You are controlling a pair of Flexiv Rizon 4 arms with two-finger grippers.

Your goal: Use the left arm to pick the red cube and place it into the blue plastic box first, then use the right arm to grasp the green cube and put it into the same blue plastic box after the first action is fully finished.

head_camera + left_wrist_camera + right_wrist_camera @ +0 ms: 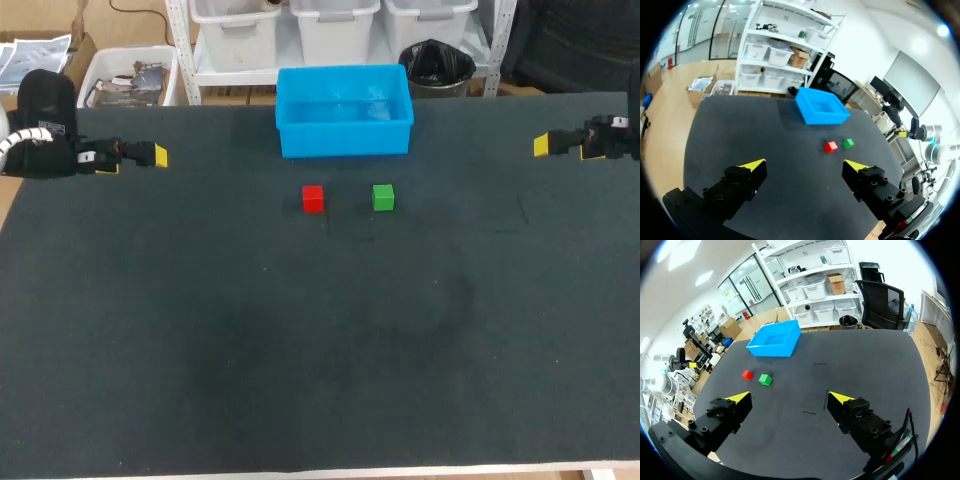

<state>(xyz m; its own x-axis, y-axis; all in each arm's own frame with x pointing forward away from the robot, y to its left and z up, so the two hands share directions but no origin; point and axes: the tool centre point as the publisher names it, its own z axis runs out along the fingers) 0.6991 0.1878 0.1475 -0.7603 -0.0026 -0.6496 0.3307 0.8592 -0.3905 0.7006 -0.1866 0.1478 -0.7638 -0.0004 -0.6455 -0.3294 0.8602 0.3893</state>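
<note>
The red cube [313, 198] and the green cube [383, 197] sit side by side on the dark table, a short way in front of the blue plastic box [344, 110], which looks empty. My left gripper [152, 156] hovers open at the far left of the table, well away from the cubes. My right gripper [545, 145] is open at the far right. From the left wrist, the gripper [805, 165] is open with the red cube [830, 146], green cube [848, 143] and box [821, 106] far ahead. The right wrist gripper [790, 399] is open; the cubes [747, 374] [765, 379] and box [774, 340] lie ahead.
The dark table mat [320, 350] stretches wide in front of the cubes, with its front edge [330, 470] near the camera. Nothing else stands on it.
</note>
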